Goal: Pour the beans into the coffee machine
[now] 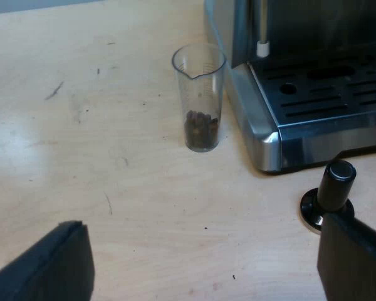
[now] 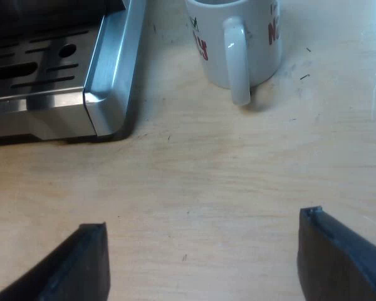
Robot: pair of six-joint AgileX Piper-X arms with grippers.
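While the left pincer (image 1: 203,266) and the right pincer (image 2: 203,260) hover with fingers spread wide and empty, the beans (image 1: 202,127) are not yet poured.
Ahead of the left pincer the measuring glass (image 1: 199,94) stands upright on the counter (image 1: 113,163), just beside the espresso machine (image 1: 313,94), beans pooled at its bottom, and a black-knobbed tamper (image 1: 329,194) sits close by one finger. Beyond the right pincer stands a mug (image 2: 238,37). The danger, I reckon: that glass looks tall and light, so an off-centre squeeze could topple it and scatter beans, and a wide approach could clip the tamper.
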